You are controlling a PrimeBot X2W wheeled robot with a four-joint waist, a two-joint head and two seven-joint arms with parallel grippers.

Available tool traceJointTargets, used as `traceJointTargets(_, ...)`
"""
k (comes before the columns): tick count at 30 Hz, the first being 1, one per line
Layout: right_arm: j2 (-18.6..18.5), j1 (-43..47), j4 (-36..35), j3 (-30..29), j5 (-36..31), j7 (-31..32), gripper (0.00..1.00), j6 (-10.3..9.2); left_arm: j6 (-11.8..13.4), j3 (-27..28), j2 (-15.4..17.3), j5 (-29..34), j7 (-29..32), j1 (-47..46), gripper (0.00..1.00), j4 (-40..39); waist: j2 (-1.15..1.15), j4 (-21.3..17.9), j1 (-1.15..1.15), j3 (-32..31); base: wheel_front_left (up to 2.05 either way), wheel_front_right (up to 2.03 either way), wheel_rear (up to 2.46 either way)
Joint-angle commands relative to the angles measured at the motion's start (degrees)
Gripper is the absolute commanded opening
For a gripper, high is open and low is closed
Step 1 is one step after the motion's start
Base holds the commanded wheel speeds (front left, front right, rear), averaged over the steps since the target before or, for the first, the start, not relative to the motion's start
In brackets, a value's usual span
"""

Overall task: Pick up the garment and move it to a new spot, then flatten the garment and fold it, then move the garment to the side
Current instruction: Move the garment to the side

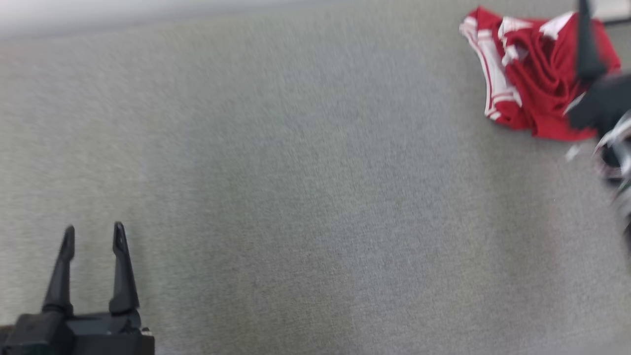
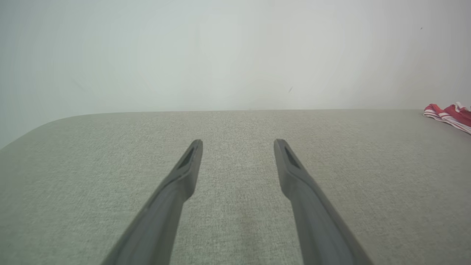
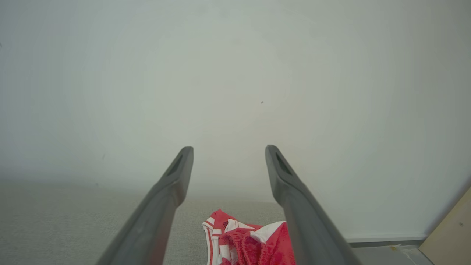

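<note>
Bare test space, lab-like — grey fabric-covered table (image 2: 73, 184) against plain white wall (image 2: 220, 55), tan board (image 3: 450, 228) beside.

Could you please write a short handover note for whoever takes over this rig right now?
The left claw is open and empty, over the near left of the grey surface, well away from the garment.
The right claw is open and empty, poised above the garment without gripping it.
The garment, red with white stripes, lies crumpled at the far right of the surface.
Done: it is unclear whether the first move is finished; nothing is flattened or folded.
Left: spread it flat, fold it, move it aside.
</note>
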Motion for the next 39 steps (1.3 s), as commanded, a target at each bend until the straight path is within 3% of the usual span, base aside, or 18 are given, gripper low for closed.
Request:
traceJointTargets(1,0.8,3.1,-1.8,-1.1,-0.7,0.0,1.00,-0.15,-0.1,-0.1,-0.6,0.2,-0.1,1.1,1.00,0.3,0.00,2.5,0.01,-5.1,0.00,0.00,0.00)
traceJointTargets(18,9.2,35.1,-22.1,-8.4,-4.6,2.3,1.00,-0.15,-1.4,0.0,-2.5,1.1,-0.1,3.6,1.00,5.1,0.00,9.6,0.01,-12.6,0.00,0.00,0.00)
traceJointTargets(39,18.7,54.9,-32.6,-12.9,-6.4,3.3,1.00,-0.15,-2.3,-0.5,-3.9,1.0,-0.1,6.9,1.00,7.4,0.00,10.5,0.01,-17.5,0.00,0.00,0.00)
